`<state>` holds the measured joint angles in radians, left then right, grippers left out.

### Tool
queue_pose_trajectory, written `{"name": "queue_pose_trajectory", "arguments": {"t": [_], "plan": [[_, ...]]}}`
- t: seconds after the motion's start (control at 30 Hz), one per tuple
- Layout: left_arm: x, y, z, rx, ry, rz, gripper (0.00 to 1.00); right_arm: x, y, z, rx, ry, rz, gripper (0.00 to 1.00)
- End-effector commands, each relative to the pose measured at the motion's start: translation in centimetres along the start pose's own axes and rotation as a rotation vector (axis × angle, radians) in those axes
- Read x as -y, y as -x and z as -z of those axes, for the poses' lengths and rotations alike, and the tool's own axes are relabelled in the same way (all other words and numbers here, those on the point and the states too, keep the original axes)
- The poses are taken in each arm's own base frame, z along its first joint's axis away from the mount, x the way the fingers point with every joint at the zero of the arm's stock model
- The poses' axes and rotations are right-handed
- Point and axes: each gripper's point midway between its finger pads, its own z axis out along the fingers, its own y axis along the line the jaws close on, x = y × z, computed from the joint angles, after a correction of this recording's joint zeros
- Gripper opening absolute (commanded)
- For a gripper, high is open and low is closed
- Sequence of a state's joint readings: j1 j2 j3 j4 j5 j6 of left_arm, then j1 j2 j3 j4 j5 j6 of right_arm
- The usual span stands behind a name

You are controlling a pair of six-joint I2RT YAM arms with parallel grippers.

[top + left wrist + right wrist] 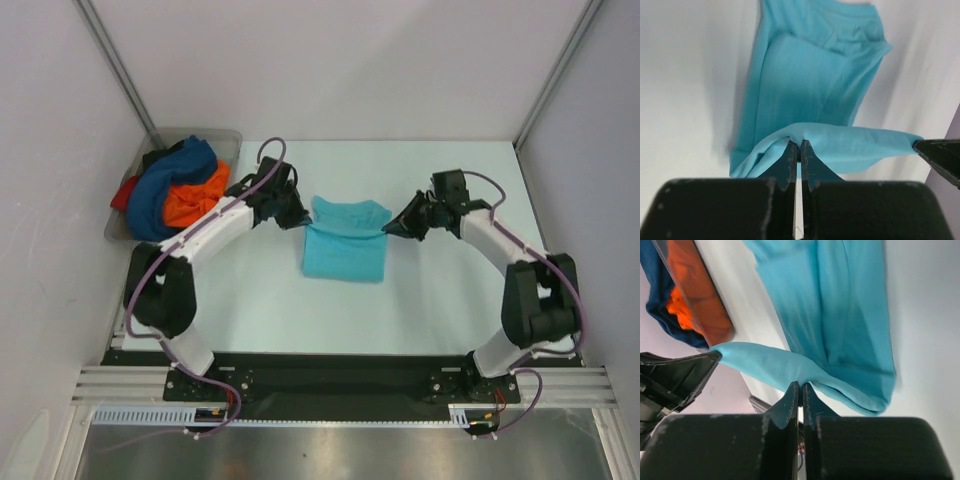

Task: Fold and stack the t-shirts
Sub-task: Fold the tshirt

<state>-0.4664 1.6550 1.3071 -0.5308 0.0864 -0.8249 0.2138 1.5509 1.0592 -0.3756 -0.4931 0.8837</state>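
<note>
A turquoise t-shirt (345,250) lies partly folded in the middle of the white table. My left gripper (300,218) is shut on its near left corner, and my right gripper (388,228) is shut on its near right corner. The near edge is lifted and stretched between them. In the left wrist view the gripper (799,145) pinches the turquoise cloth (810,85). In the right wrist view the gripper (800,386) pinches the same cloth (840,315). Dark blue (160,195), orange (192,200) and red (125,193) t-shirts lie heaped at the far left.
A grey plastic tray (225,140) at the far left corner holds the heap of shirts; it also shows in the right wrist view (690,275). White walls with metal posts close in the table on three sides.
</note>
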Motion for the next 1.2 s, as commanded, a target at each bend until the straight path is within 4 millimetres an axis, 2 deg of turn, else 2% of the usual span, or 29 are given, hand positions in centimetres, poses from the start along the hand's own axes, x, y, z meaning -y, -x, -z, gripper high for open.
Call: {"name": "queue_pose_trajectory", "arguments": {"t": [0.0, 0.03, 0.07, 0.1, 0.17, 0.2, 0.27, 0.3, 0.4, 0.63, 0.87, 0.9, 1.17], "plan": [[2.2, 3.3, -1.4, -0.018, -0.077, -0.082, 0.00, -1.4, 3.1, -1.5, -0.013, 0.025, 0.066, 0.00], [2.3, 3.8, -1.8, -0.018, -0.079, -0.081, 0.00, -0.8, 3.8, -2.9, -0.034, 0.004, 0.054, 0.00], [1.9, 4.1, -2.9, -0.030, -0.067, -0.072, 0.00, -2.1, 5.1, -2.9, -0.020, 0.023, 0.074, 0.00], [2.2, 5.6, -2.9, -0.004, -0.079, -0.060, 0.00, -2.1, 5.7, -3.3, -0.021, 0.016, 0.076, 0.00], [1.9, 6.3, -4.2, -0.007, -0.079, -0.039, 0.00, -2.2, 7.2, -4.5, -0.028, 0.016, 0.066, 0.00], [2.1, 7.5, -4.4, 0.009, -0.088, -0.026, 0.01, -2.2, 7.7, -4.8, -0.029, 0.016, 0.059, 0.00], [2.3, 8.1, -5.0, -0.003, -0.101, -0.012, 0.00, -1.7, 8.4, -6.0, -0.044, 0.007, 0.046, 0.00], [2.2, 8.7, -5.8, -0.006, -0.100, -0.006, 0.00, -2.3, 9.0, -6.0, -0.039, 0.013, 0.054, 0.00], [2.4, 9.4, -7.1, -0.020, -0.104, 0.004, 0.00, -2.2, 10.3, -6.6, -0.034, 0.015, 0.044, 0.00], [2.5, 9.6, -9.7, -0.064, -0.121, 0.018, 0.00, -1.5, 12.3, -7.3, -0.026, 0.018, 0.015, 0.00], [2.5, 10.1, -11.1, -0.064, -0.132, 0.028, 0.00, -1.5, 13.3, -8.5, -0.036, 0.045, -0.016, 0.00], [2.8, 10.7, -11.2, -0.054, -0.138, 0.024, 0.01, -1.5, 13.4, -8.7, -0.038, 0.050, -0.025, 0.00], [2.4, 12.0, -12.9, -0.050, -0.141, 0.021, 0.01, -0.9, 14.9, -10.3, -0.017, 0.058, -0.056, 0.08]]}}
